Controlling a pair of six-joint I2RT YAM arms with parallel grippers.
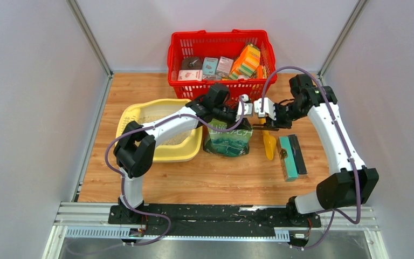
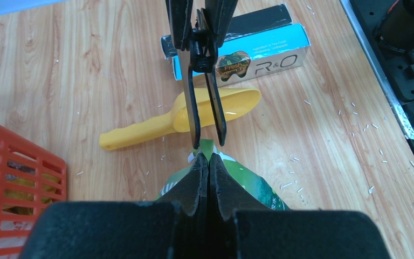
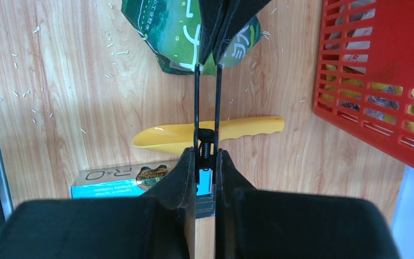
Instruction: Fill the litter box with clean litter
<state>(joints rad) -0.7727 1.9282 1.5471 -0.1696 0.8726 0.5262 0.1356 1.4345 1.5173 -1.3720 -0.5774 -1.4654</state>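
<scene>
A: Left fingers (image 2: 201,174): state?
B: Noted as pressed together, pinching the top edge of the green bag (image 2: 248,186). The bag is held upright on the desk (image 1: 140,183).

A: Right fingers (image 3: 183,172)?
B: Recorded as narrow, clamped on the handles of black scissors (image 3: 205,136). The blades are seen slightly apart and pointed at the left fingers. The bag's pinched top edge is seen between the blade tips.

A: Below the two wrists?
B: A yellow scoop (image 2: 140,132) is seen lying flat on the desk just right of the bag. A teal box (image 1: 288,156) is logged beside it, further right.

A: Litter box (image 1: 135,110)?
B: Placed at the left of the desk, just beside the bag, partly covered by the left arm. Clean litter (image 1: 153,118) is seen as a pale layer inside; its depth cannot be told.

A: Far edge?
B: A red basket (image 1: 221,40) filled with packets is noted behind both arms.
</scene>
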